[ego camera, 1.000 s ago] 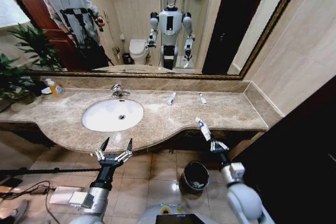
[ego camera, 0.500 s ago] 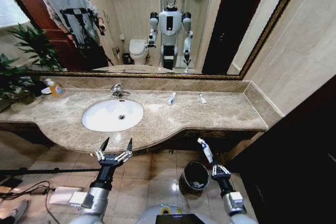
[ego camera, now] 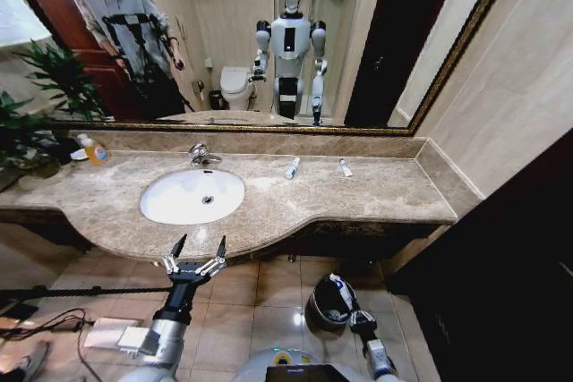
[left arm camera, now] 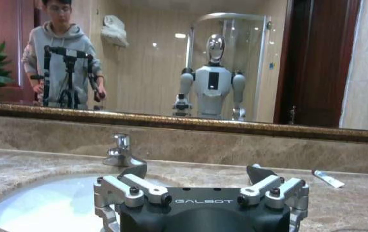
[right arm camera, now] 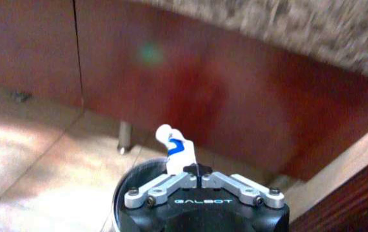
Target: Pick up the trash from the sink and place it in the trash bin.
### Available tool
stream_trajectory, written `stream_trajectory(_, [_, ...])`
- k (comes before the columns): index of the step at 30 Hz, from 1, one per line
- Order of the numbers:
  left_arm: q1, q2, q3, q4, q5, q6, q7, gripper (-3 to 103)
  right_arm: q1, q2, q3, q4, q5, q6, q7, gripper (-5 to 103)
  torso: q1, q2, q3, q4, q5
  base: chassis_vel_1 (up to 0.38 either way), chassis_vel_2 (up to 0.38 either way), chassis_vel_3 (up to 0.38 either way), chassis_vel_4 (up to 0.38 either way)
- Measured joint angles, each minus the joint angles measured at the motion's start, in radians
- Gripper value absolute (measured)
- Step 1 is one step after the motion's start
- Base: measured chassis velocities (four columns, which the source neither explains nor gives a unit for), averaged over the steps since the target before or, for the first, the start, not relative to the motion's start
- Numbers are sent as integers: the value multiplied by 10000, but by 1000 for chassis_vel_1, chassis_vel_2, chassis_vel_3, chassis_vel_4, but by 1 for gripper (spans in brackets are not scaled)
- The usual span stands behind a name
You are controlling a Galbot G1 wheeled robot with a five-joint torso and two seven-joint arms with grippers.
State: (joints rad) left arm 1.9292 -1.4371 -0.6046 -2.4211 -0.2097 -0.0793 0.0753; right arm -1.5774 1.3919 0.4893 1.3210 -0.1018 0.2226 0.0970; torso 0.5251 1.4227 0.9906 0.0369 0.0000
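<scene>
My right gripper [ego camera: 356, 315] is low beside the floor, shut on a white tube [ego camera: 340, 292] with a blue mark. The tube stands over the black trash bin [ego camera: 324, 310]. The right wrist view shows that tube [right arm camera: 174, 152] upright in the shut gripper [right arm camera: 198, 175], with the bin's dark rim [right arm camera: 135, 172] just beyond. In front of the counter edge, near the white sink [ego camera: 192, 196], my left gripper [ego camera: 199, 250] hangs open and holds nothing. Two more white tubes lie on the counter, one [ego camera: 292, 168] near the middle and one [ego camera: 345, 167] further right. The left wrist view shows the open gripper [left arm camera: 197, 171] facing the sink [left arm camera: 42, 205].
A chrome faucet [ego camera: 201, 155] stands behind the basin and a yellow-orange soap bottle [ego camera: 94, 149] sits at the far left by a plant [ego camera: 36, 105]. The red-brown cabinet front [right arm camera: 235, 96] is close behind the bin. A dark door panel [ego camera: 519, 248] bounds the right side.
My right arm has come down from the counter edge with the tube, which now hangs over the bin. The left arm has not moved.
</scene>
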Motion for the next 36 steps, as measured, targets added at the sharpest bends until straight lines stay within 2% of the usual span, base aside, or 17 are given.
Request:
stream_trajectory(13, [0,0,0,0,0,0,0,100,1460,301,-80,-2664,-379,244,-404,0,0,0,0,0,-1,0,0,0,0])
stream_trajectory(15, [0,0,0,0,0,0,0,100,1966,365,-110,-3522,-496,280,-493,0,0,0,0,-1,1,0,0,0,0])
stream_trajectory(22, [0,0,0,0,0,0,0,100,3127,412,-179,-4754,-485,-49,-840,0,0,0,0,0,0,0,0,0,0])
stream_trajectory(36, [0,0,0,0,0,0,0,100,5380,424,-128,-7935,-695,221,-1027,0,0,0,0,0,-1,0,0,0,0])
